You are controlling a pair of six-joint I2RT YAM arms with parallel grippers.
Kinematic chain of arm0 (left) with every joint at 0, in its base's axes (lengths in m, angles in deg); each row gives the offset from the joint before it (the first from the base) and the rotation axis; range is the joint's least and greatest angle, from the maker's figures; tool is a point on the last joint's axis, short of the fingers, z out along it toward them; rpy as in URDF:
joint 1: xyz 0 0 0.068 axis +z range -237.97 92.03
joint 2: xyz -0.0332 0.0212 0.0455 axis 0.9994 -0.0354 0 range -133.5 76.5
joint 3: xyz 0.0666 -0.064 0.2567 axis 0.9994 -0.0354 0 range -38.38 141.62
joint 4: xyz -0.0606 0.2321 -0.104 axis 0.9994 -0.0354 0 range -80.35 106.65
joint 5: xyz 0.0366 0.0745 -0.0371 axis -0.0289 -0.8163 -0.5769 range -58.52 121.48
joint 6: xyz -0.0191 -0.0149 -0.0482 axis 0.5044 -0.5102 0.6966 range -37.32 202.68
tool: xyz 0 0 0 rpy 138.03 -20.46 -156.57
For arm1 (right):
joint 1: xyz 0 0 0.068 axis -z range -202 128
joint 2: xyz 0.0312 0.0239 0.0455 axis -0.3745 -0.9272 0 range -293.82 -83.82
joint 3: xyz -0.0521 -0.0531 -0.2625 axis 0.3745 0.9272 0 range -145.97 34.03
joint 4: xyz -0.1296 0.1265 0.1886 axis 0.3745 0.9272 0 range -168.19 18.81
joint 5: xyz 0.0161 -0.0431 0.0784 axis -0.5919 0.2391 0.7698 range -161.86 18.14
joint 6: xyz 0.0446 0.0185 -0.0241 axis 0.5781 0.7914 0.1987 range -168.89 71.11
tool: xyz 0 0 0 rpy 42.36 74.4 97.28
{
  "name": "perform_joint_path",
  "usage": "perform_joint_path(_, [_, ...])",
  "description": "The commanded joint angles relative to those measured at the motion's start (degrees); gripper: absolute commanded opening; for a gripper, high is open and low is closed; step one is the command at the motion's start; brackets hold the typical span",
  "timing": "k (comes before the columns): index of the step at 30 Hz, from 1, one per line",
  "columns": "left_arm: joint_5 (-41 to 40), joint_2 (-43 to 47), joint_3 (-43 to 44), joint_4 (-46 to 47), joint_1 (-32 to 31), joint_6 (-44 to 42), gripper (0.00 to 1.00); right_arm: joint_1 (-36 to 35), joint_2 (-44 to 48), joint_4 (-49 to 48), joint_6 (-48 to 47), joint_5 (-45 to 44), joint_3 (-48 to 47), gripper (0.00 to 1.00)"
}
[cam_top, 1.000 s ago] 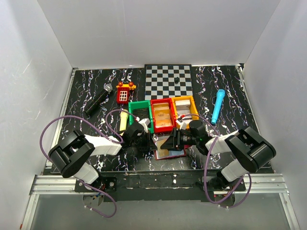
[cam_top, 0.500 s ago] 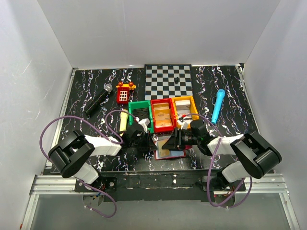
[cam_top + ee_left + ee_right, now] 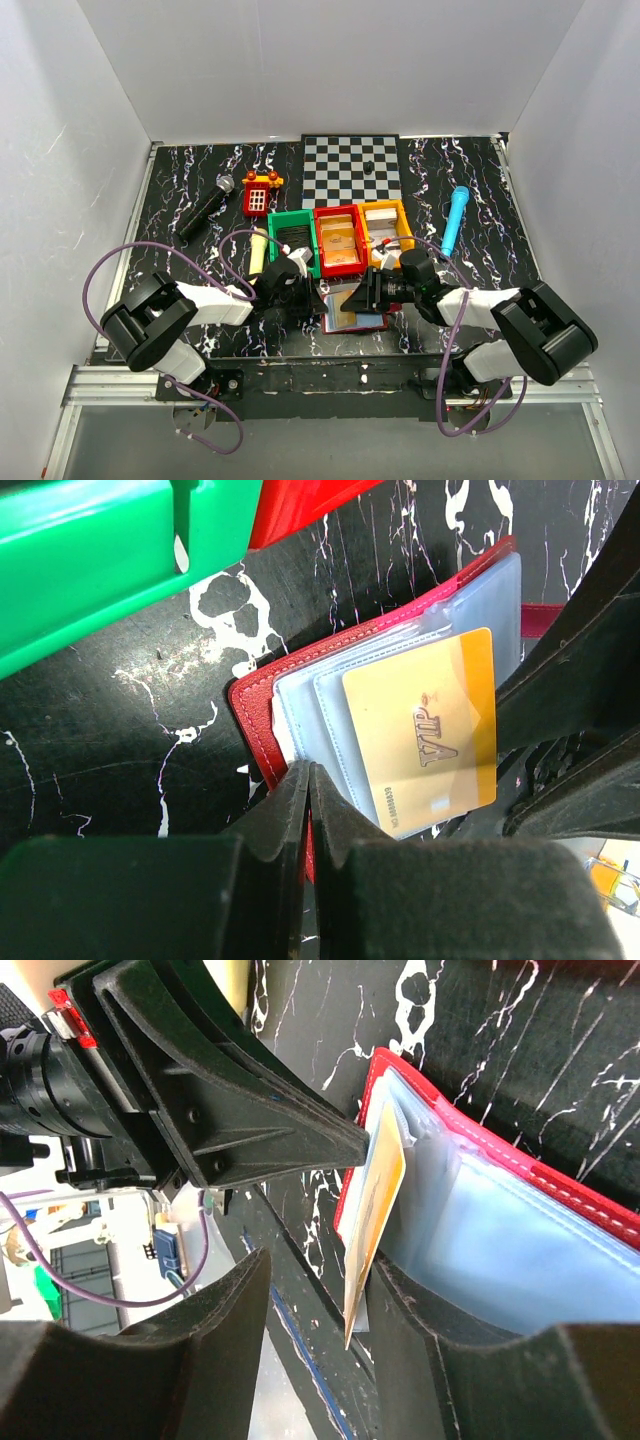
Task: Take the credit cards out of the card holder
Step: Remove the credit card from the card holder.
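Note:
The card holder [image 3: 262, 685] lies open on the table, a dark-red case with pale bluish sleeves [image 3: 520, 1230]. My left gripper [image 3: 308, 770] is shut on its red left edge. A tan-orange credit card [image 3: 430, 730] with "VIP" on it sticks halfway out of a sleeve. In the right wrist view this card [image 3: 375, 1210] shows edge-on between the fingers of my right gripper [image 3: 320, 1265]. The gripper is open. The card rests against one finger, with a gap to the other. From above, both grippers meet over the holder [image 3: 352, 318].
Green [image 3: 290, 232], red [image 3: 337, 240] and yellow [image 3: 385, 225] bins stand just behind the holder. A chessboard [image 3: 352, 170] lies further back. A microphone [image 3: 205, 207] and a red toy [image 3: 259, 192] are at back left, a blue tube [image 3: 455, 220] at right.
The right arm's elbow has swung out to the right and nearer the front edge, while its gripper stays at the holder. The left arm has not moved.

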Motion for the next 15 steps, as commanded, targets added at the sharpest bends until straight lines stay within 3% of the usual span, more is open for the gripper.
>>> perform_joint_path(1, [-3.99, -2.01, -2.44, -5.46, 0.09, -1.61, 0.00, 0.61, 2.36, 1.20, -1.61, 0.31, -0.22, 0.50])
perform_joint_path(15, [-4.08, -1.21, -4.02, -4.85, 0.09, -1.18, 0.00, 1.23, 4.91, 3.66, -2.49, -0.21, 0.66, 0.48])
